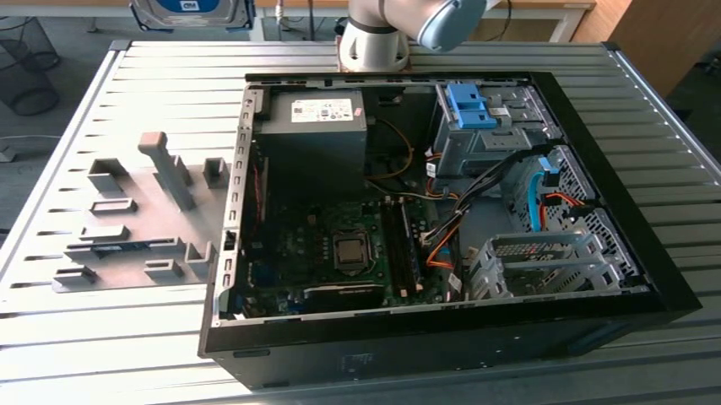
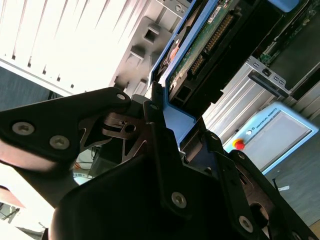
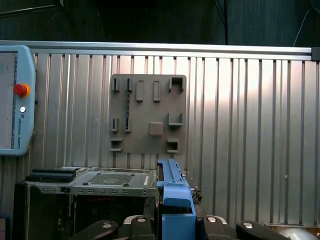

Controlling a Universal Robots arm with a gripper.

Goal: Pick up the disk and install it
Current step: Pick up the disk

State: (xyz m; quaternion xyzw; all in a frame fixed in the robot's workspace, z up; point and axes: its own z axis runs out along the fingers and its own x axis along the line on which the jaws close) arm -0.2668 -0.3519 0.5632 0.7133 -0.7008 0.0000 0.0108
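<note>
One step down: holding blue-framed flat rectangular hard drive point(image 2: 200, 55) clamped in black pincer point(image 2: 180, 119); install pending, demanding square alignment.

An open computer case point(image 1: 667, 287) lies on its side on a slatted metal table point(image 1: 113, 354), the arm's point(image 1: 381, 38) base standing just behind it. Inside, a power supply point(image 1: 316, 135) sits above the motherboard point(image 1: 295, 245) and its socketed processor. A blue bracket point(image 1: 471, 105) tops the grey drive bay point(image 1: 479, 150), with a metal cage point(image 1: 543, 263) nearer the camera and orange cables point(image 1: 441, 253) between. A grey fixture plate point(image 1: 130, 221) lies on the table at the exterior view's left.
</note>
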